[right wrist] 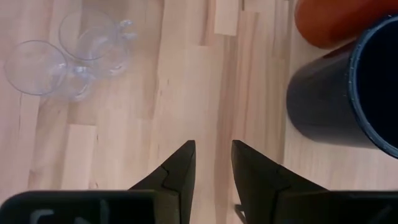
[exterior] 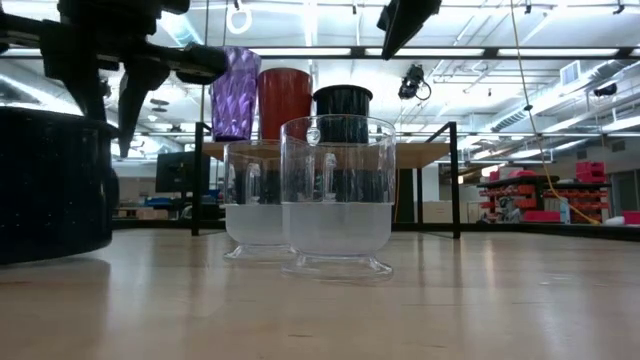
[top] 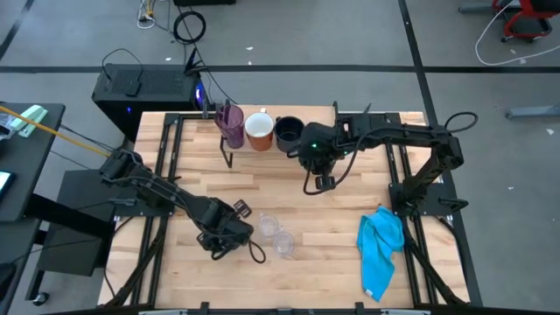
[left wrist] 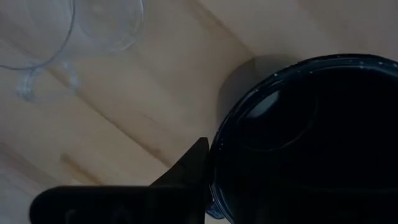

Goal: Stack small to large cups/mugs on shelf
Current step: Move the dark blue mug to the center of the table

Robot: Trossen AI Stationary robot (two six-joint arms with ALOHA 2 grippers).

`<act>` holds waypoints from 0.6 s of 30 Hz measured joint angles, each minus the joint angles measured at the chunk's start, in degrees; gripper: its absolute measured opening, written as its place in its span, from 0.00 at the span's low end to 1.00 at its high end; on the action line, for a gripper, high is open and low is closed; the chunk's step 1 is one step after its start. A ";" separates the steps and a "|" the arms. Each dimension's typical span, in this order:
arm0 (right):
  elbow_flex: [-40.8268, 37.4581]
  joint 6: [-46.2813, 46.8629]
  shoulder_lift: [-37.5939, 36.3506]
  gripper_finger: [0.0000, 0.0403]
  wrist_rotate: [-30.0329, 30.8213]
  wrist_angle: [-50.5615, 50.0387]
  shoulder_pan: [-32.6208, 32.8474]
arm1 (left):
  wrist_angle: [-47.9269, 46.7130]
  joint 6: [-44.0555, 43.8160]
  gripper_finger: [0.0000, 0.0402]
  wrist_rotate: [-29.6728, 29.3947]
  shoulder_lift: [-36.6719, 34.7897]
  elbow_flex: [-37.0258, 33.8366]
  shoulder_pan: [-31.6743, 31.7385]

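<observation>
Across the broad butcher-block tabletop (top: 332, 219), pale and matte, the shelf (exterior: 420, 152) stands at the far edge: a light plank on thin black legs. It carries a row of three upright vessels: a faceted translucent purple tumbler (top: 231, 124), an orange-brown mug, and a glossy black mug (top: 289, 131). Nearer the front, the second black mug (left wrist: 311, 143) stands upright on the table with its mouth up and its long axis vertical, directly under the left gripper (top: 223, 234). The shelf lies well apart from it toward the back, so carrying it there looks like the left arm's job, since that arm is plainly the nearer one. One dark left finger (left wrist: 186, 171) lies against the outside of the mug's rounded wall at the rim. The other finger is hidden, perhaps inside the mouth, so I cannot tell whether the mug is clamped or let go. The right gripper (top: 321, 181) hovers just in front of the shelf beside the shelved black mug, fingers a little parted and holding nothing. A crumpled blue cloth (top: 381, 249) lies near the right arm's base. Smallest are two thin-walled clear cups (top: 267, 226) (top: 283, 244), touching or nearly so, just beside the left gripper, each on a small flared foot.
</observation>
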 joint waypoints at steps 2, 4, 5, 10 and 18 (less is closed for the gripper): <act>0.00 0.16 0.00 0.27 0.00 0.02 0.54 | 0.01 1.12 0.09 -0.43 0.00 0.00 0.31; 0.00 0.59 0.00 0.27 -0.02 0.11 1.04 | 0.00 2.10 0.08 -0.78 0.00 0.00 0.90; -0.01 0.96 0.00 0.27 -0.02 0.19 1.33 | 0.00 2.12 0.09 -0.98 0.00 0.00 1.29; -2.09 1.85 0.04 0.27 -0.02 1.91 2.94 | 0.59 2.31 0.16 -4.39 0.00 0.00 3.40; -7.74 4.55 0.07 0.27 -0.13 2.60 5.11 | 2.12 6.90 0.11 -4.38 0.00 -0.02 6.08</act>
